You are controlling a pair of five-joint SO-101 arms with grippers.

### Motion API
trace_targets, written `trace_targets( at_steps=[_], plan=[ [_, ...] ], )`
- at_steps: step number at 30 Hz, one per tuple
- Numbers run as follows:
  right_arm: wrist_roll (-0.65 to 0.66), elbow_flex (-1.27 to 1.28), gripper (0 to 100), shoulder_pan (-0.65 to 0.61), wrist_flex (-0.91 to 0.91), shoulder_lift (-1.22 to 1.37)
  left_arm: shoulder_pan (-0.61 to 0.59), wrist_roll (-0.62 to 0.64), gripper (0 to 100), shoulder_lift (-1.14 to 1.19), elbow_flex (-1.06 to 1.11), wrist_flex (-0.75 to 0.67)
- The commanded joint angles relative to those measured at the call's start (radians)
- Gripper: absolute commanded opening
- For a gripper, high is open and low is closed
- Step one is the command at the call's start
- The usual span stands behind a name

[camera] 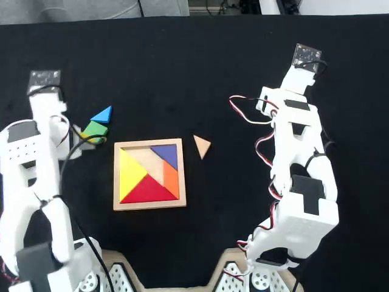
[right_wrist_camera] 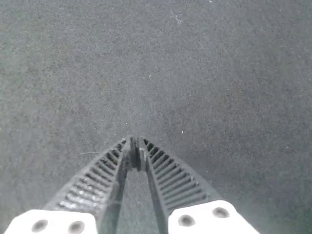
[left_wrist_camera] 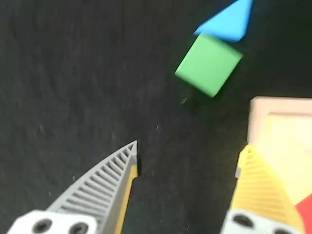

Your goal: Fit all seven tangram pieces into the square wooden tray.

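High view: square wooden tray (camera: 149, 207) sits mid-tabletop with 4 pieces seated: yellow triangle (camera: 129, 173), red triangle (camera: 148, 191), dark blue piece (camera: 167, 155), orange piece (camera: 172, 177). The pale patch between them looks like bare tray floor. 3 pieces are loose: green square (camera: 95, 129) and blue triangle (camera: 102, 114) lie touching, off the tray's far-left corner; tan triangle (camera: 202, 146) is just beside its far-right corner. Left gripper (left_wrist_camera: 187, 161) is spread wide and empty, hanging near the green square, so I read this as the pickup step for green. Next move: centre over it, descend, close, carry it to the gap, probably rotate to fit. Right gripper (right_wrist_camera: 135, 153) is pinched closed on nothing, over bare tabletop.
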Motion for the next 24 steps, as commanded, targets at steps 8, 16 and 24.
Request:
trace_targets(
  at_steps=[8, 16, 24],
  plan=[
    [-0.005, -0.015, 1.8, -0.015, -0.017, -0.012, -0.148, 0.100, 32, -0.054, 0.203, 0.011],
    [0.064, -0.008, 1.7, -0.041, -0.017, -0.008, 0.087, -0.144, 32, -0.100, -0.039, -0.110],
    [0.066, 0.001, 1.8, -0.043, -0.021, -0.008, 0.136, -0.347, 32, 0.189, -0.460, 0.095]
  ],
)
